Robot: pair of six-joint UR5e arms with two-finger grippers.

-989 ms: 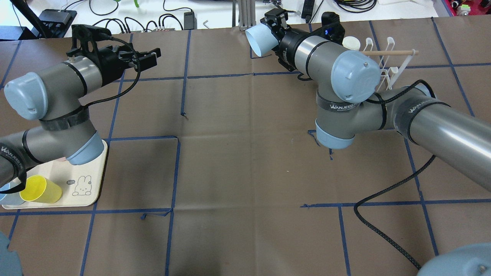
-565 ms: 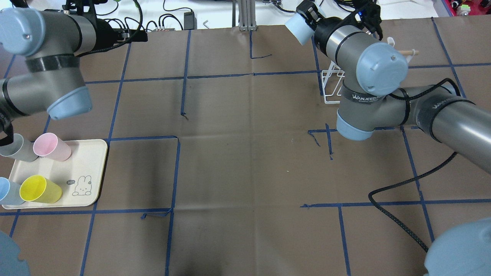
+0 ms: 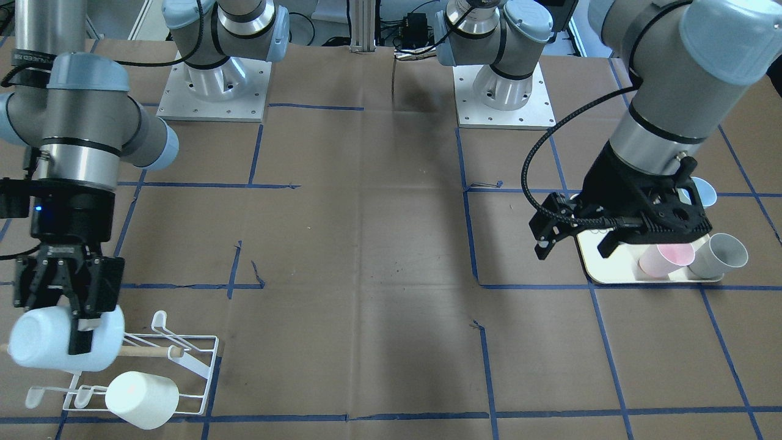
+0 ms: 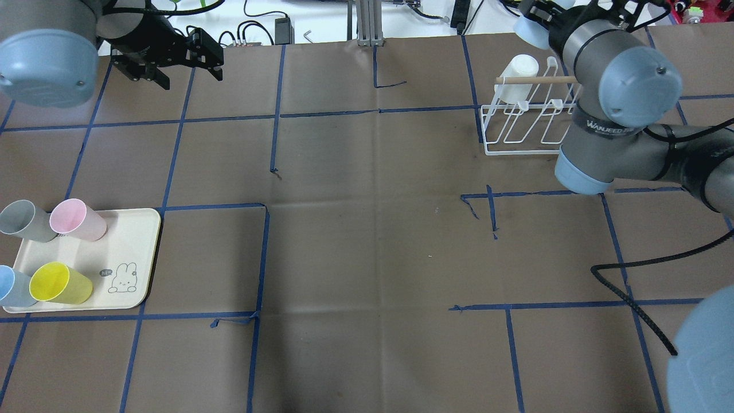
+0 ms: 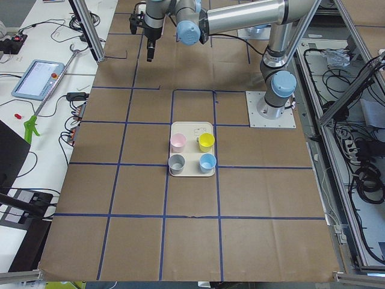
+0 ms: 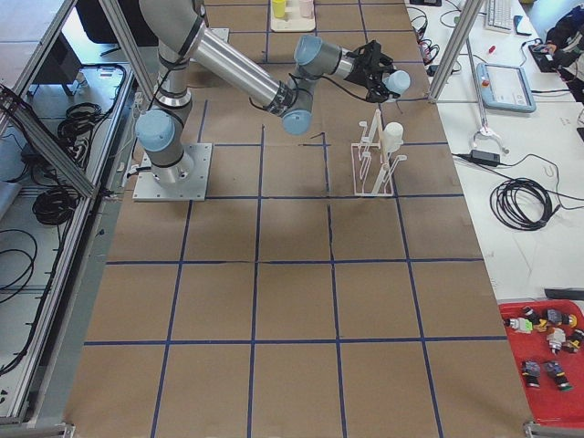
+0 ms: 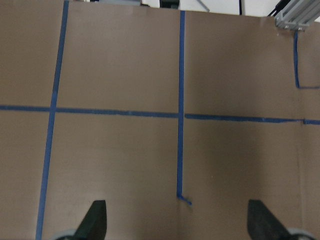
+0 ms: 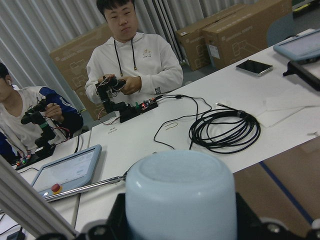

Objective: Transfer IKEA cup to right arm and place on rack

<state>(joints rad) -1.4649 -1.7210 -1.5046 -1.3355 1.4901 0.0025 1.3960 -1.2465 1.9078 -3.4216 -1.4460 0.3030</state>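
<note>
My right gripper (image 3: 74,324) is shut on a pale blue cup (image 3: 43,348). It holds the cup on its side just above the far end of the white wire rack (image 3: 195,360), over the wooden dowel. In the overhead view the cup (image 4: 528,31) is at the top right, beyond the rack (image 4: 519,135). The right wrist view shows the cup's base (image 8: 180,195) between the jaws. A white cup (image 3: 143,398) hangs upside down on a rack prong. My left gripper (image 4: 189,76) is open and empty, high over the far left of the table.
A cream tray (image 4: 137,252) at the front left holds a grey cup (image 4: 23,221), a pink cup (image 4: 77,219), a yellow cup (image 4: 60,283) and a blue cup (image 4: 11,287). A black cable (image 4: 631,287) trails over the table at the right. Operators sit beyond the far edge.
My right arm has swung to the right with the blue cup, from the table's far middle to above the rack. My left arm has lifted and pulled back to the far left, uncovering the tray.
</note>
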